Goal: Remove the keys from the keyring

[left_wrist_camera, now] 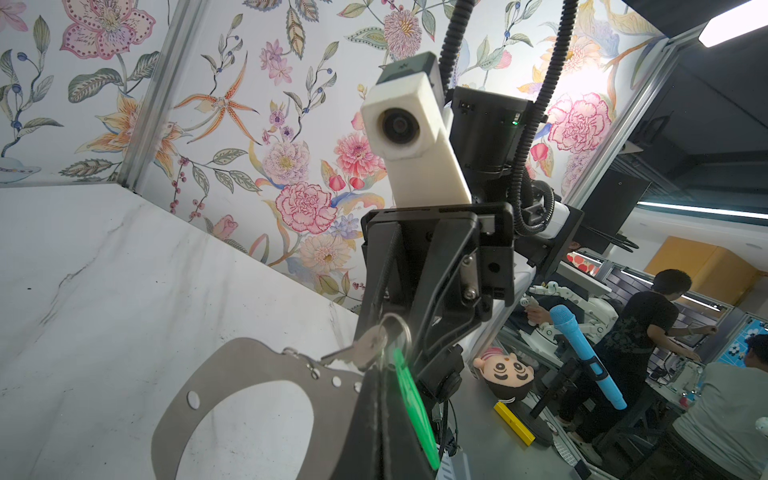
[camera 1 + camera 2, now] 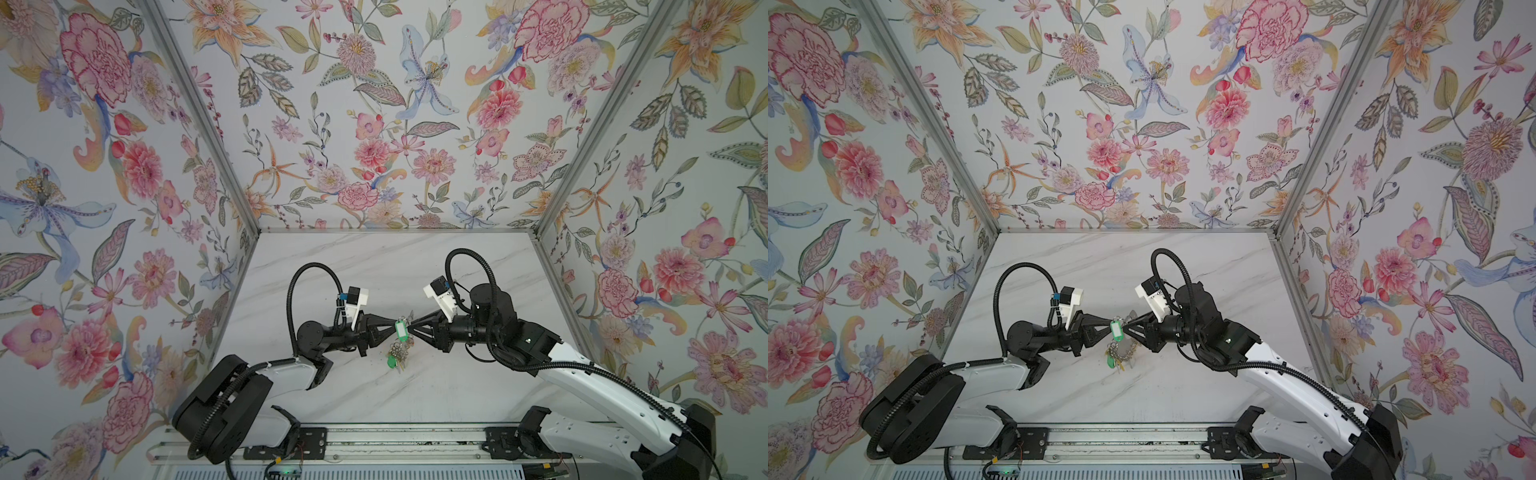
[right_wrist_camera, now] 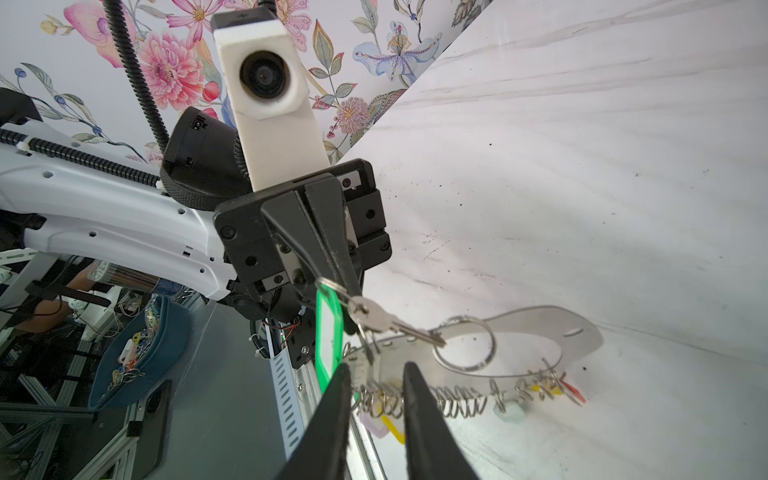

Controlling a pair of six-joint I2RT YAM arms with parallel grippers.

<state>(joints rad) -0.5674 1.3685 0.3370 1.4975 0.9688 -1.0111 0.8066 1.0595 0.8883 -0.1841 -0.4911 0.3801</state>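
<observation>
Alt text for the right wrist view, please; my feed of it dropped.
The left gripper, fingers shut, pinches a small wire ring carrying a key and a green tag, close to the flat grey keyring. The right gripper holds its fingers apart astride the keyring's rim, where more wire rings bunch.

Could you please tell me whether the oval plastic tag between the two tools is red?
No, the oval plastic tag between the left tool and the right tool is bright green.
</observation>
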